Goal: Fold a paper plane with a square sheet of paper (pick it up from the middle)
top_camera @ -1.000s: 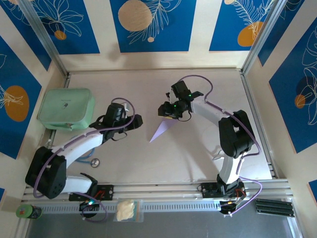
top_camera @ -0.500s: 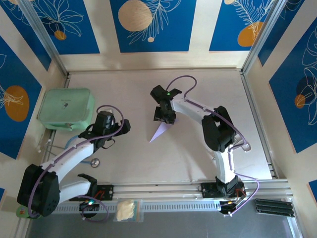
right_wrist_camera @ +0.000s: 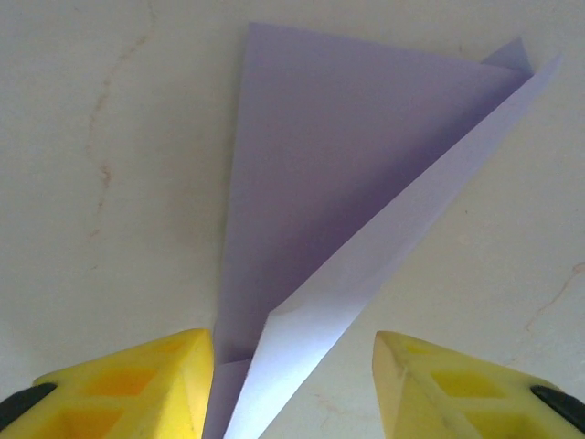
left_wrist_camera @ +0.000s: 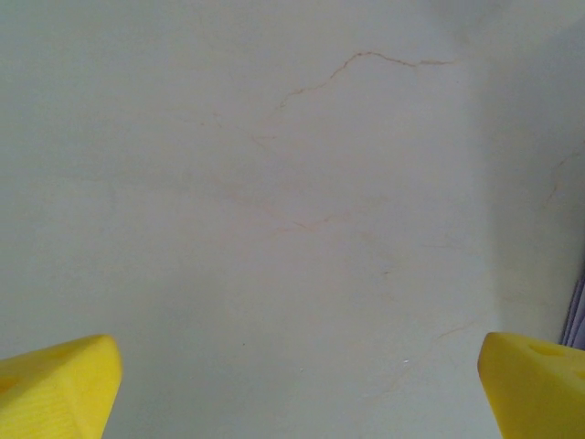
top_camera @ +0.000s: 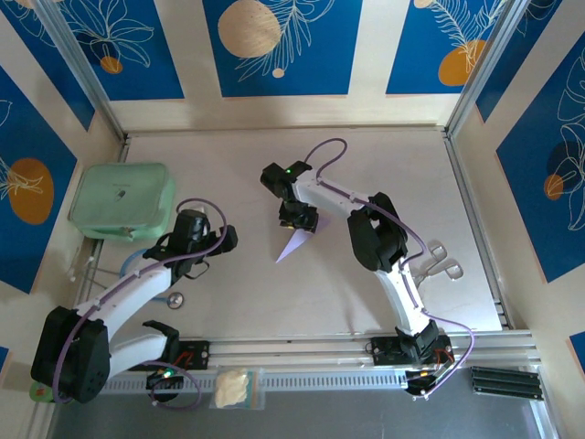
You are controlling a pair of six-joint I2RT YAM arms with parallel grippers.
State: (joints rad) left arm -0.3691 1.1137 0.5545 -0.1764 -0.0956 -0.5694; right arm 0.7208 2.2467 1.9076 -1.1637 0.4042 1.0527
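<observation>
Left of the middle of the desk [top_camera: 366, 302], the left claw [left_wrist_camera: 292, 393] hangs over bare surface, its yellow fingers [left_wrist_camera: 57, 384] wide apart with nothing between them. To the right of it, about mid-desk, lies the paper plane [top_camera: 292, 245], a pale lilac dart whose sharp nose points toward the near left. A pair of scissors [top_camera: 441, 262] rests well apart on the right. Just beyond the nose, the right claw [right_wrist_camera: 292, 384] is over the plane's wider end, fingers spread and not closed on it. In the wrist view the paper runs down between the two tips, a paler flap standing up off the darker layer; I cannot tell whether either finger touches it. Farther back on the left sits a mint-green box [top_camera: 122, 201].
</observation>
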